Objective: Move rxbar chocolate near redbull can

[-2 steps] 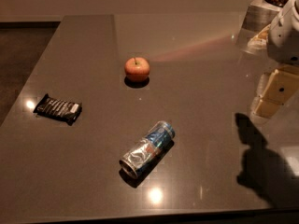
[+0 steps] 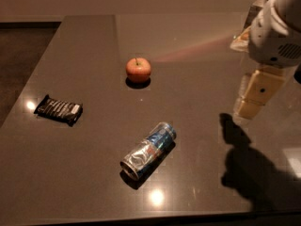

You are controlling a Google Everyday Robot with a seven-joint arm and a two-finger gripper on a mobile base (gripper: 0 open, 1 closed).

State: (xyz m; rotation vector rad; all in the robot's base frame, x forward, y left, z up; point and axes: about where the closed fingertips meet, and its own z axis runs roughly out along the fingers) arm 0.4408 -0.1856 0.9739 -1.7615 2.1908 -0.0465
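The rxbar chocolate [image 2: 59, 109], a flat black wrapper with white lettering, lies on the dark table [image 2: 197, 79] at the left. The redbull can [image 2: 149, 149], silver and blue, lies on its side near the front middle of the table, right of and nearer than the bar. My gripper [image 2: 248, 108] hangs above the table's right side, far from both and holding nothing. Its shadow falls on the table below it.
A red-yellow apple [image 2: 138, 69] stands upright behind the can, mid-table. Pale packaged items [image 2: 244, 32] sit at the far right edge, partly behind my arm. The floor drops off beyond the table's left edge.
My gripper has moved a little to the left over the table. The bar, can and apple have not moved.
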